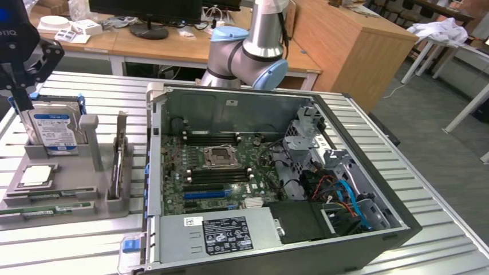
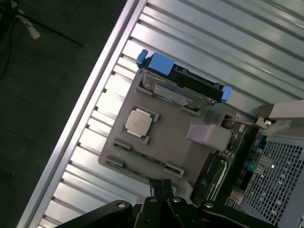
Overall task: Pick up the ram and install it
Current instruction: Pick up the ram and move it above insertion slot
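Slatted metal forms the table (image 1: 84, 86) under everything. Behind it the room holds wooden desks with a monitor (image 1: 149, 11), a tall wooden cabinet (image 1: 344, 51) and white tables (image 1: 458, 46) toward the exterior view's right.

Over the table's edge at the exterior view's left, my gripper (image 1: 19, 94) hangs fingers-down above the grey holder tray (image 1: 77, 172). In the wrist view the gripper (image 2: 161, 185) has its fingers pressed together with nothing between them, poised near the tray's (image 2: 175, 137) long edge. The hard drive (image 1: 50, 129) stands upright in the tray's rear slot, just beside my fingers. In front of it the processor chip (image 1: 38, 175) lies flat in its recess. The ram (image 1: 47, 197) stands on its long edge in a slot along the tray's near edge, untouched, with a second green stick (image 1: 34, 210) just in front of it. An upright card (image 1: 118, 157) stands on edge at the tray's side nearest the computer case (image 1: 267, 240).

That case lies open at the table's middle, its motherboard (image 1: 221, 172) facing up. At the case's far edge my arm (image 1: 248, 54) rises in a grey column with blue-capped joints.
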Motion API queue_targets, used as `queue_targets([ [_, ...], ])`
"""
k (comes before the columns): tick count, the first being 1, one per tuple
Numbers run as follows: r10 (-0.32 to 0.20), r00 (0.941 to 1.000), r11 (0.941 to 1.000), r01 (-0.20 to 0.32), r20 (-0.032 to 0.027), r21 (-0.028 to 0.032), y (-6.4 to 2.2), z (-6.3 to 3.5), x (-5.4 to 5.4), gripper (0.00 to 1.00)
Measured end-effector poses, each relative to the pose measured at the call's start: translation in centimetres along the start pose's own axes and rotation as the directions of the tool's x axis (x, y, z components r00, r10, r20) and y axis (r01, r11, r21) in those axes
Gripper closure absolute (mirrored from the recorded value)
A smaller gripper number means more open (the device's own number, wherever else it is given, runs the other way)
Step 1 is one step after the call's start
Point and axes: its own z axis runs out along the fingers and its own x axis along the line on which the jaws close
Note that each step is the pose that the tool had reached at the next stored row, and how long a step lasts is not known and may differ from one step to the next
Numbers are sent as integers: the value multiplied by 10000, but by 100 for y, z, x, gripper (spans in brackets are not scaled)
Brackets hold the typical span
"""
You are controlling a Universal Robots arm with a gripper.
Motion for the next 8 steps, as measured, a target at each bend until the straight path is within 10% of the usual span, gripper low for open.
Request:
queue_targets([
  [8,-1312,9913,9914,1312,-57,-26,0,2,0,89],
])
